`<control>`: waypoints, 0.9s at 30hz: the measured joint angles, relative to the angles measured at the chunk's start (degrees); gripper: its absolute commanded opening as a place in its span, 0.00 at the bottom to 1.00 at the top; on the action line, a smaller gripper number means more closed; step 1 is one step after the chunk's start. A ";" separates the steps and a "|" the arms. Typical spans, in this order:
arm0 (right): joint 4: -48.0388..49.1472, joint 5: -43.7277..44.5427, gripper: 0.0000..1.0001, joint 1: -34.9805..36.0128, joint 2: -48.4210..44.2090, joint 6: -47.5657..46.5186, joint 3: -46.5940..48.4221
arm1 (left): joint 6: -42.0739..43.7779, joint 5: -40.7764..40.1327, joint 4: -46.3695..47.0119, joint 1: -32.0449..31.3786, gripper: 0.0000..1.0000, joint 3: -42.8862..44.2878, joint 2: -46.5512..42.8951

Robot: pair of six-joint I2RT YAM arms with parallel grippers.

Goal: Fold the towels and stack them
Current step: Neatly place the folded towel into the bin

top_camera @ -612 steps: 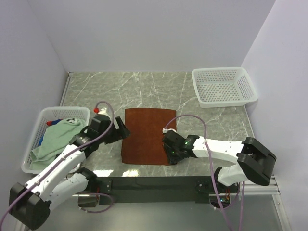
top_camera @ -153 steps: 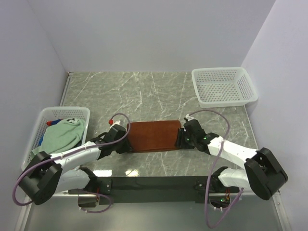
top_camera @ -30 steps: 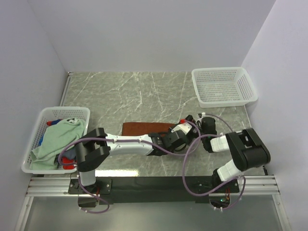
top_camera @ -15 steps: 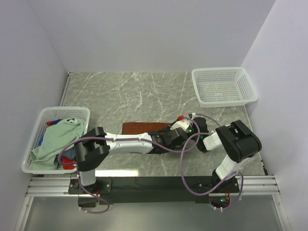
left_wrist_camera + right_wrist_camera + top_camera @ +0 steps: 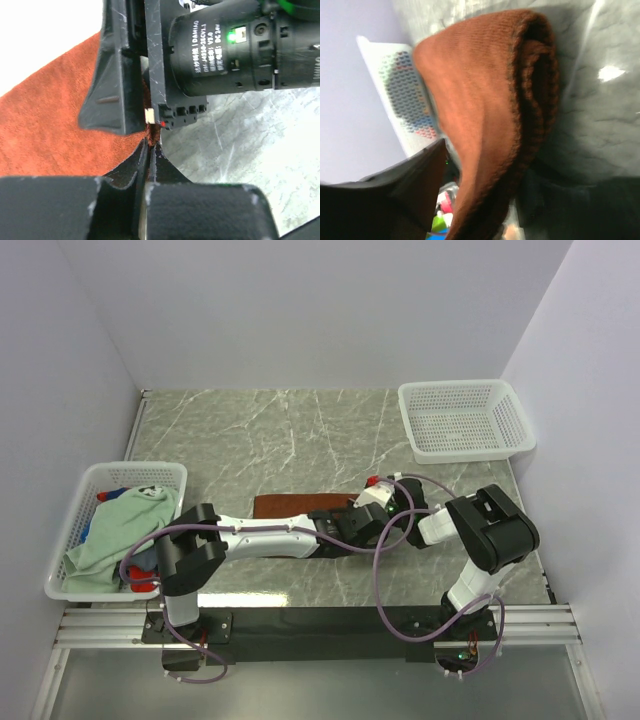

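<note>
- The left pincer (image 5: 149, 145) is shut tight on the right end of the brown towel (image 5: 295, 505).
- The right pincer (image 5: 492, 175) is closing on that same end.
- The towel's long side stretches left from both.

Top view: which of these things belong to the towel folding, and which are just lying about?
Job in hand:
rust-brown towel
mint-green towel, waiting in the left basket

Lying about:
left basket
right basket
marble table

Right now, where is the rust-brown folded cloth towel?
Top view: the rust-brown towel lies centre-front on the marble table, partly under the left arm, its right end pinched by the left gripper, the right gripper closing on it.
</note>
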 measured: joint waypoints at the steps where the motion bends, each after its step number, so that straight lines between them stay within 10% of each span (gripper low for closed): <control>1: -1.46 0.52 0.44 0.00 0.00 -0.76 0.42 | -0.44 0.17 0.00 0.00 0.13 0.00 0.00; 6: -7.56 1.68 0.03 -0.24 0.00 -5.27 2.32 | -2.75 1.44 0.04 0.00 0.51 -1.05 -0.22; 10: -12.11 1.88 0.00 -0.66 -0.02 -8.68 4.33 | -4.35 2.62 -0.09 0.00 0.79 -1.81 -0.81; 27: -48.24 16.92 0.00 -3.23 0.09 -37.42 32.85 | -10.32 10.23 -4.17 16.59 0.97 -18.05 -23.89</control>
